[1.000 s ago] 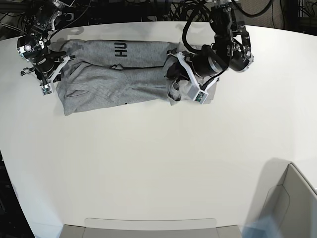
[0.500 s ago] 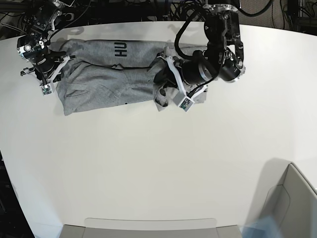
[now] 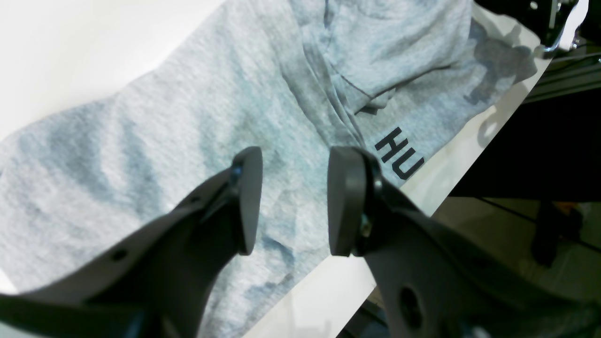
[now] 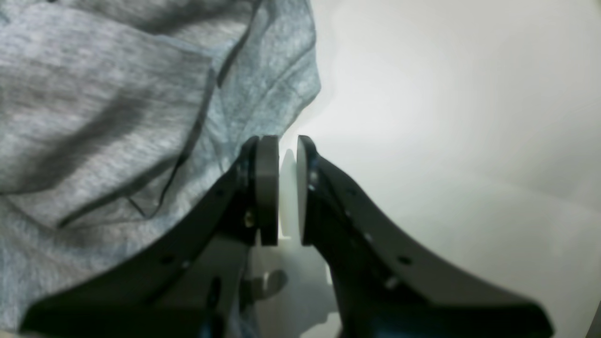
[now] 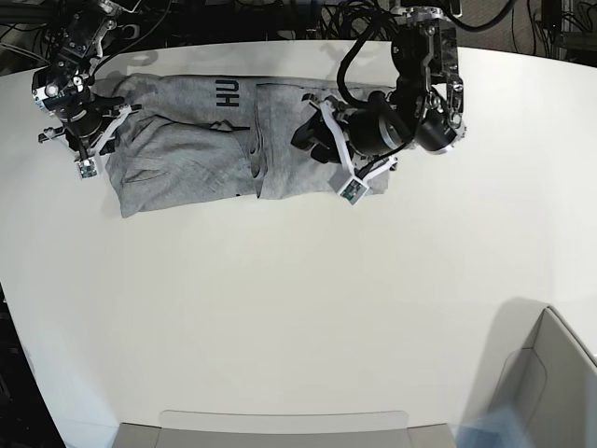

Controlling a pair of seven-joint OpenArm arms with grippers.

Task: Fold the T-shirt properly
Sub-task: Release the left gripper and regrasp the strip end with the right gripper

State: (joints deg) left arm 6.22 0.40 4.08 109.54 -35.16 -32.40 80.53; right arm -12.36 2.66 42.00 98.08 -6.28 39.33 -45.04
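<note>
The T-shirt [image 5: 219, 154], heather grey, lies folded into a long band across the upper left of the base view on the white table [image 5: 280, 308], dark letters "HU" showing near its top edge. Its right part is doubled over onto the middle, fold edge roughly at frame centre-top. The left gripper [image 5: 328, 149] hangs over the shirt's right end, upper centre of base view; in the left wrist view its jaws stand apart with nothing between them, grey cloth below. The right gripper [image 5: 90, 140] sits at the shirt's left end, upper left; in the right wrist view its jaws are nearly together with a thin gap, no cloth pinched, shirt edge just beside the left finger [image 4: 266, 188].
</note>
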